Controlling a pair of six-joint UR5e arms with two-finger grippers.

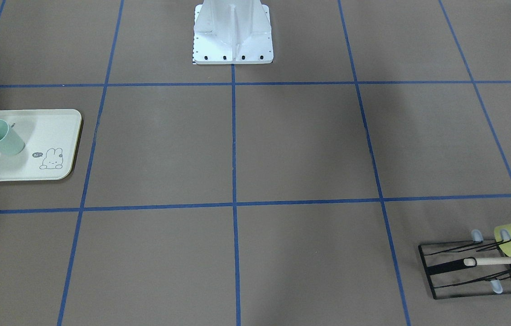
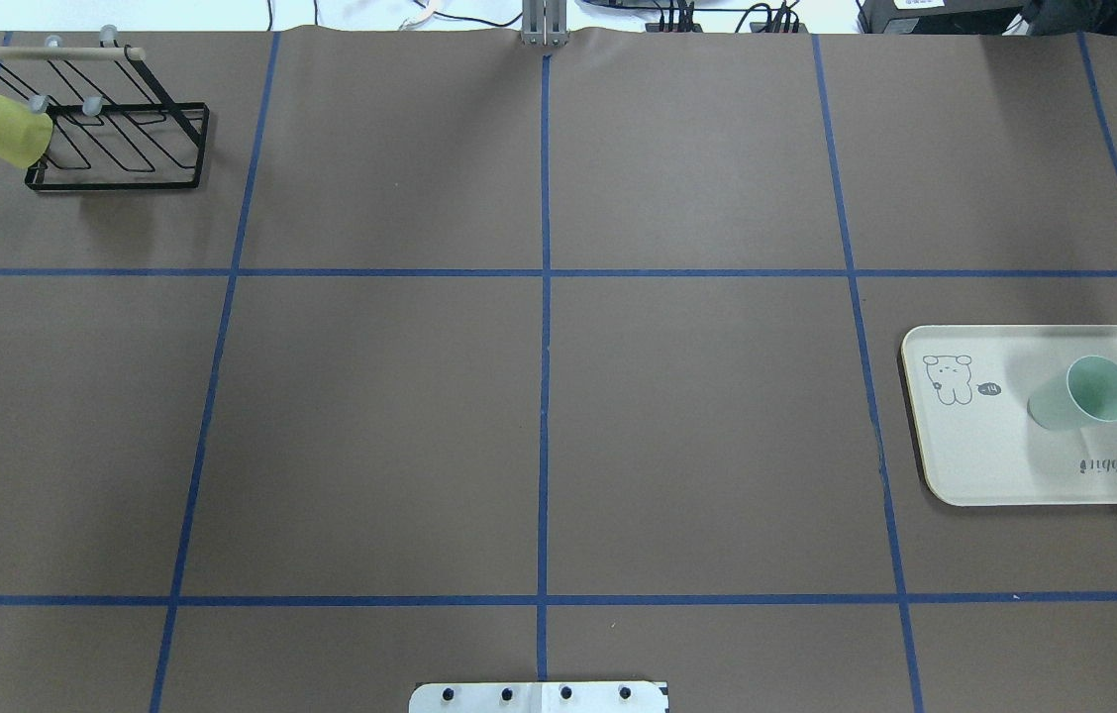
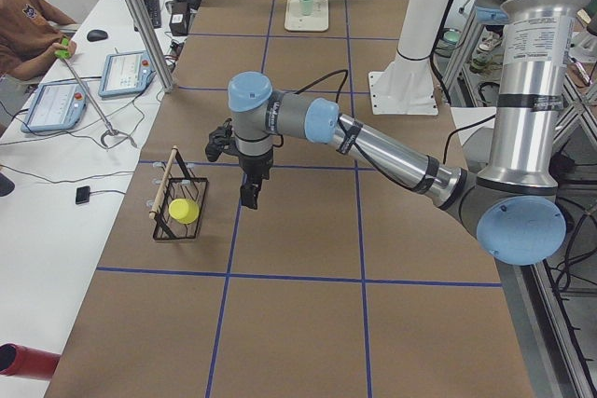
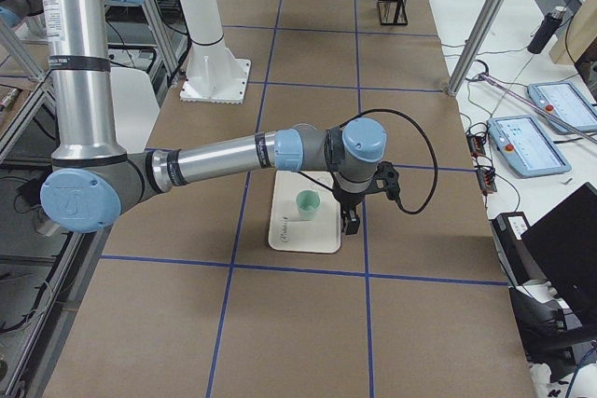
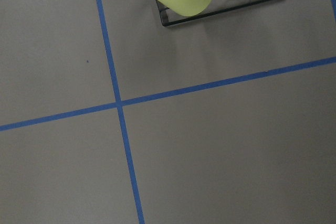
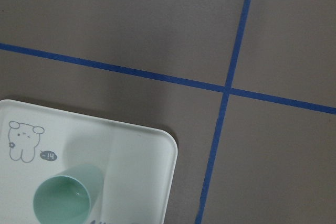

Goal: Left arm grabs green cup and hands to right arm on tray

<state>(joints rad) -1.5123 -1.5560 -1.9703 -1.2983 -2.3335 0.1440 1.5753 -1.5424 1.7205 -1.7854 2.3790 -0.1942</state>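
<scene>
Two arms apart, cup on tray

We see the brown desk [image 2: 539,436] with the left arm [image 3: 373,142] stretched out near the black rack [image 2: 113,149] and the right arm [image 4: 224,157] reaching beside the tray [image 2: 974,465]. On that tray the green cup [image 2: 1083,396] stands upright, mouth up, with nothing touching it. We judge the placing step done, so the next move calls only for both arms to pull clear without bumping the cup. How far open the left tool [image 3: 250,193] or the right tool [image 4: 351,223] is, we cannot tell; neither has hold of a cup.
</scene>
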